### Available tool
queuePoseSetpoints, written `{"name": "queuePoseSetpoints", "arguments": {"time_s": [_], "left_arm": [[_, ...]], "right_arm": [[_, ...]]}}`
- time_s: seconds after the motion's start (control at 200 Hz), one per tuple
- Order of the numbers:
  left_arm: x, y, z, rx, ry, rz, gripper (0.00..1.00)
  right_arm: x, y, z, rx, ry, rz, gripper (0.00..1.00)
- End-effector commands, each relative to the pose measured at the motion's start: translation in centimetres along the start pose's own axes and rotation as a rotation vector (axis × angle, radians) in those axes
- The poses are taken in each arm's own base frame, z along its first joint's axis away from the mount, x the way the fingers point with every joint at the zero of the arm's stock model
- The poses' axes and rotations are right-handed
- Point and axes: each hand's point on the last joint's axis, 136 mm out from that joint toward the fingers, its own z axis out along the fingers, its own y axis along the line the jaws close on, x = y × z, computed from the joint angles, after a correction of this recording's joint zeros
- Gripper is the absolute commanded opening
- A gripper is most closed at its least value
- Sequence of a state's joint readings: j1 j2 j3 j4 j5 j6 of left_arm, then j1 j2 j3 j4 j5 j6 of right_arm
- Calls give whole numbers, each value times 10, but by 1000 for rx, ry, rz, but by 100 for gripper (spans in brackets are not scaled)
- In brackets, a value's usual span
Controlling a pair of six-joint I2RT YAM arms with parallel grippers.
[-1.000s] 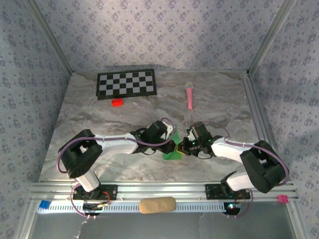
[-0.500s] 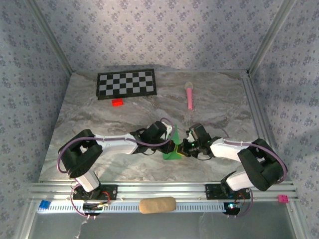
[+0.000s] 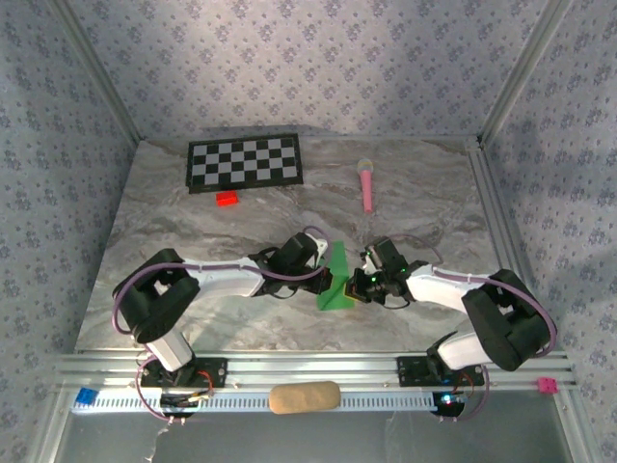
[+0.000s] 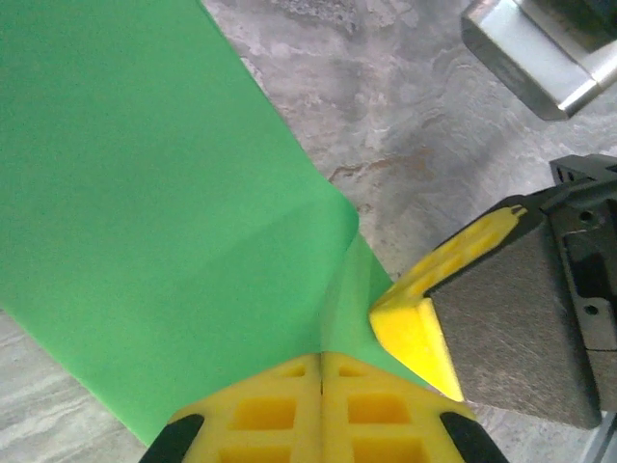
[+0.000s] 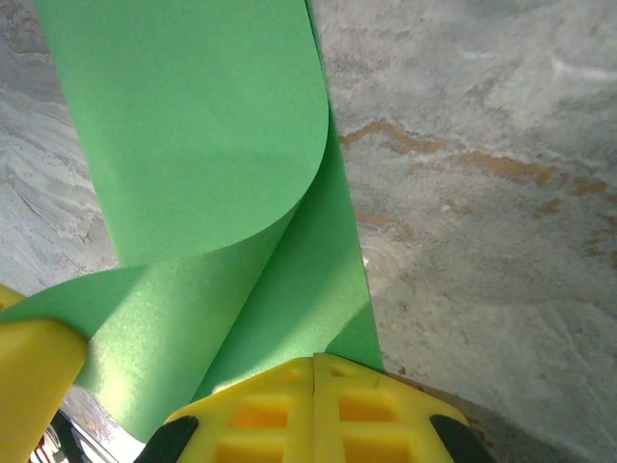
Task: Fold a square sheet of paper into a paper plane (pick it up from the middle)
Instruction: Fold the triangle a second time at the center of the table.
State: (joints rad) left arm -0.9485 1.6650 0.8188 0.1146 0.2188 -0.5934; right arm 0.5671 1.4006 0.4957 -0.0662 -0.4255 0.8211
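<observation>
The square sheet of paper (image 3: 336, 278) is bright green and bent into a loose curl, lying on the marble table with only a flap lifted by my left gripper. My left gripper (image 3: 323, 274) is shut on its left edge. In the left wrist view the sheet (image 4: 145, 212) fans out from the shut left gripper (image 4: 321, 359), with a yellow right finger (image 4: 419, 323) close beside it. My right gripper (image 3: 356, 283) is shut on the opposite edge. In the right wrist view the paper (image 5: 212, 145) rolls over above the shut right gripper (image 5: 314, 365). The paper plane is out of view.
A black-and-white checkerboard (image 3: 244, 162) lies at the back left with a small red block (image 3: 228, 199) in front of it. A pink microphone-shaped toy (image 3: 367, 183) lies at the back right. A tan oblong pad (image 3: 304, 396) rests on the front rail.
More of the green sheet shows between the grippers, looking taller and wider. The left gripper has drawn slightly to the left. Both stay shut on the paper.
</observation>
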Motion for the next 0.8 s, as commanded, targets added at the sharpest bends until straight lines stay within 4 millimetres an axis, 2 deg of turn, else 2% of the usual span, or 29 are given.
{"name": "queuePoseSetpoints", "arguments": {"time_s": [0.0, 0.545, 0.8], "left_arm": [[1, 13, 7, -38, -2, 13, 0], [-10, 28, 8, -115, -9, 69, 1], [-7, 31, 11, -123, 3, 69, 1]], "right_arm": [[7, -24, 0, 105, 19, 24, 0], [5, -22, 0, 105, 16, 17, 0], [5, -23, 0, 104, 19, 18, 0]]}}
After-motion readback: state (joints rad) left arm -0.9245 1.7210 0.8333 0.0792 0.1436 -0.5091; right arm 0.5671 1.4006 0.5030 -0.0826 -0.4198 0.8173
